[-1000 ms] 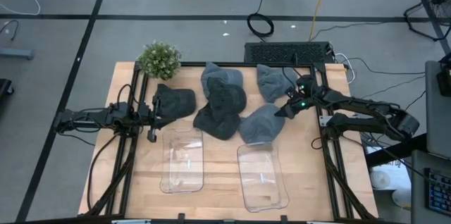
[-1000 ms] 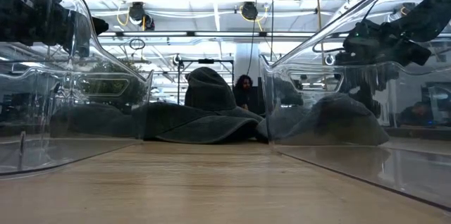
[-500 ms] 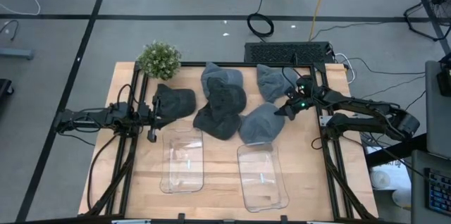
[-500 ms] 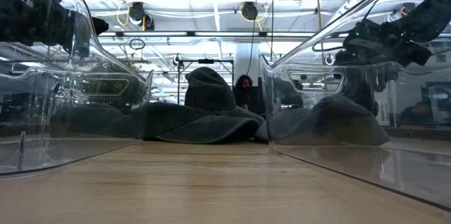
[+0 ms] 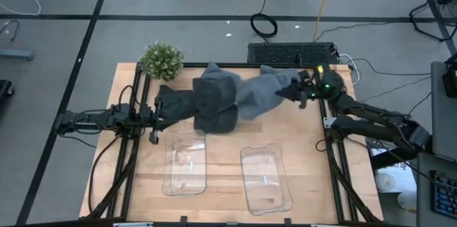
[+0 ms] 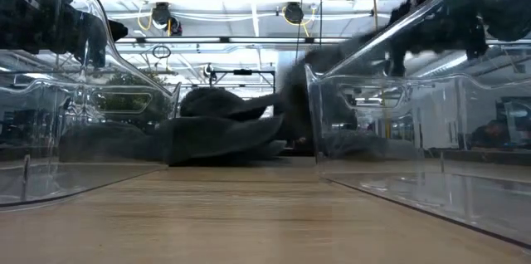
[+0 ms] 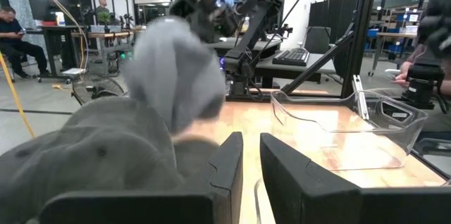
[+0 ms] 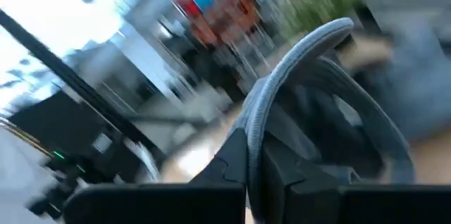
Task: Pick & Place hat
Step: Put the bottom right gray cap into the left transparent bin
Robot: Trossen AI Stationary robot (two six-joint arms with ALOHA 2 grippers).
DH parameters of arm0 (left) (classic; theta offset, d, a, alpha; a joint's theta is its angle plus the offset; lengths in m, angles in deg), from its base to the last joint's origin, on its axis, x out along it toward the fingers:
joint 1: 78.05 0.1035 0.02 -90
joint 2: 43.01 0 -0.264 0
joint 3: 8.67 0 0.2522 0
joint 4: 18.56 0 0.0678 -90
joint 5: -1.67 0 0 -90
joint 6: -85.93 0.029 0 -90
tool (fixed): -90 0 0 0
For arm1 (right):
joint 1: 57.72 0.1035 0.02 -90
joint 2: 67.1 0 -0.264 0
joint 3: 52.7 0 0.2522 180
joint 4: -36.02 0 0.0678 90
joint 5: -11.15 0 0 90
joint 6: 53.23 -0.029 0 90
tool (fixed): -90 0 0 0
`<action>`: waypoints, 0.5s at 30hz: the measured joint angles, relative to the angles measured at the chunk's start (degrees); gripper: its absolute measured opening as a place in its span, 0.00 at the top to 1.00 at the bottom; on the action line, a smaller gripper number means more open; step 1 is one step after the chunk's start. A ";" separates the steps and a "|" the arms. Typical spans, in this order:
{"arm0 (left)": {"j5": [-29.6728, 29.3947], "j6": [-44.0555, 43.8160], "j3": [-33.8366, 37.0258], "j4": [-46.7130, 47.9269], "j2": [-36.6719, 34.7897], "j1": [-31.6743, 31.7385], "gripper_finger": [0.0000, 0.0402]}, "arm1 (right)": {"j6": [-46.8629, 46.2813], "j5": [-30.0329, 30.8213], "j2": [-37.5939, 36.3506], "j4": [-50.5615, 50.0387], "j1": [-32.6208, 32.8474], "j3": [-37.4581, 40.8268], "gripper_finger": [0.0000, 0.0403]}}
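right gripper (image 5: 298,91): I see it pinching grey hat (image 5: 258,93) brim, 2 o'clock, near table (image 5: 328,191) edge
left gripper (image 5: 154,113): 9 o'clock, fingers barely parted

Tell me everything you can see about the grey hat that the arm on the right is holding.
The hat is soft grey fabric with a stitched brim. The right gripper pinches its brim edge between closed fingers. It hangs lifted and stretched out sideways, blurred with motion, above the back of the table. Its far end overlaps the pile of darker hats; whether they touch is unclear. It is well behind the two clear bins.
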State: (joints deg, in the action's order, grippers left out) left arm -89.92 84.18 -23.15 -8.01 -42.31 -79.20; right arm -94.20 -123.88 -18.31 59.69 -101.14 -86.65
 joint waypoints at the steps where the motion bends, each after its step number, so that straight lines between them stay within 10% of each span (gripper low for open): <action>1: -0.01 0.00 -0.01 0.00 0.01 -0.02 0.86 | -2.13 -0.14 -1.40 2.60 0.00 0.00 1.00; 15: -0.01 0.01 0.00 0.00 0.01 0.00 0.86 | -10.38 6.04 -13.09 13.65 10.92 -0.02 1.00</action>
State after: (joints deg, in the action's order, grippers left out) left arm -89.94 84.19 -23.15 -8.01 -42.30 -79.20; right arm -104.57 -117.85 -31.40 73.35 -90.22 -86.67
